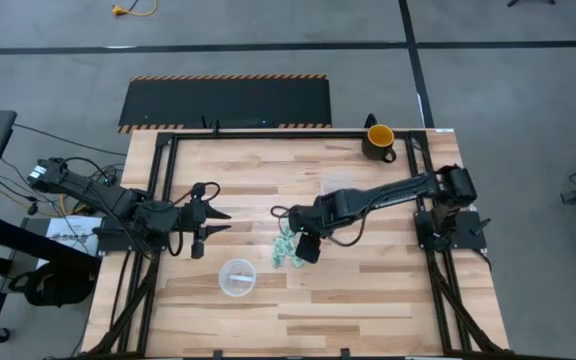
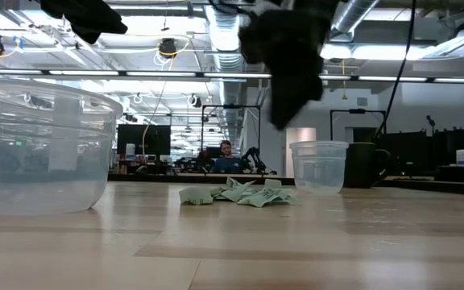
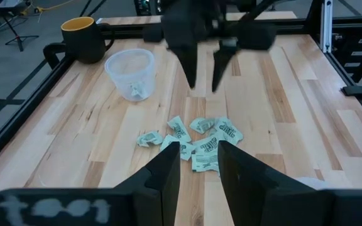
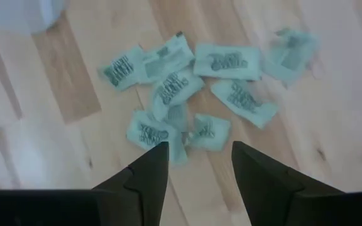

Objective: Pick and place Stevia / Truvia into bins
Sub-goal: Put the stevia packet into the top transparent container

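Stevia sachets (image 4: 187, 94) lie flat in one loose pile near mid-bench (image 1: 388, 300), some overlapping, long axes pointing every which way with no common heading (several are crumpled or lifted at a corner in the low view). One sachet (image 3: 147, 139) sits a bit off the pile's edge, toward the far cup side in the left wrist view. Right gripper (image 1: 306, 247) hangs directly above the pile, fingers spread apart with nothing between them, not touching the paper; in its own wrist view the fingertips (image 4: 151, 164) straddle the near edge of the pile. Left gripper (image 1: 205, 217) is parked off to the left side of the bench, well apart from the sachets, jaws parted and empty, aimed toward the pile. Near clear cup (image 1: 237, 277) stands upright on the front part of the bench, just left of the pile, with bare wood between them. Second clear cup (image 3: 131, 73) stands upright farther back, near the dark mug (image 1: 379, 140) at the rear edge; it holds what looks like one sachet. Open bench all round the pile: wide bare wood to the front and right, frame rails (image 1: 448, 290) only at the bench edges, well clear of the sachets.
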Available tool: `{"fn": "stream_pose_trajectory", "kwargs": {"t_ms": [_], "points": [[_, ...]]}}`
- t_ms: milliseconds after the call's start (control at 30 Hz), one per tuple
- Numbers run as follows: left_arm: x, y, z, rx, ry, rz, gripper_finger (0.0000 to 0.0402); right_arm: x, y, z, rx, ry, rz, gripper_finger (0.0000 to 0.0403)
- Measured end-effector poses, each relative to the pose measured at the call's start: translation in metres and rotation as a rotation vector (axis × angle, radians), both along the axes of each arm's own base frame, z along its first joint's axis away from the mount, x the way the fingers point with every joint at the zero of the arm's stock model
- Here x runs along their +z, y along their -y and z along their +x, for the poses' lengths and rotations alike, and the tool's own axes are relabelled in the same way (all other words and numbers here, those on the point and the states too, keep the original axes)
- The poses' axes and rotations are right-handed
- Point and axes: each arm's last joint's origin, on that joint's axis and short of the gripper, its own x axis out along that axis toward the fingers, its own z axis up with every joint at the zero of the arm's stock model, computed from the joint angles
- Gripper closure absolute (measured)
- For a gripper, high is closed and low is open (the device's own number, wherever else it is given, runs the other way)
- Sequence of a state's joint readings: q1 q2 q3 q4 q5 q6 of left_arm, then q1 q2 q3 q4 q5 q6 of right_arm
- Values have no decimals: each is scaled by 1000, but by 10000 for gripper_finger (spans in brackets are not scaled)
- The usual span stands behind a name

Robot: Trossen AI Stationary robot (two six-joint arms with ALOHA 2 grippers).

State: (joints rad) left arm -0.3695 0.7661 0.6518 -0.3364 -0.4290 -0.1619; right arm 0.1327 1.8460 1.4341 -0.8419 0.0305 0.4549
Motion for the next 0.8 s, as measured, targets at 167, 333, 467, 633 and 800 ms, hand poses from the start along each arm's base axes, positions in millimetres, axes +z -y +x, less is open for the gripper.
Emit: {"fn": "stream_pose_trajectory", "kwargs": {"t_ms": [167, 333, 467, 633, 800], "points": [[-2, 0, 1, 0, -19, 3, 303, -23, -5, 6, 2, -64, -4, 235], [-3, 2, 4, 0, -27, -4, 303, -40, -10, 16, 2, -79, -4, 235], [-6, 3, 6, -6, -38, -6, 303, -52, -12, 20, 8, -103, -5, 235], [-8, 3, 7, -7, -53, -1, 303, -56, -13, 21, 9, -108, -6, 235], [-7, 3, 7, -7, -49, -3, 303, -56, -13, 21, 9, -107, -5, 235]]}}
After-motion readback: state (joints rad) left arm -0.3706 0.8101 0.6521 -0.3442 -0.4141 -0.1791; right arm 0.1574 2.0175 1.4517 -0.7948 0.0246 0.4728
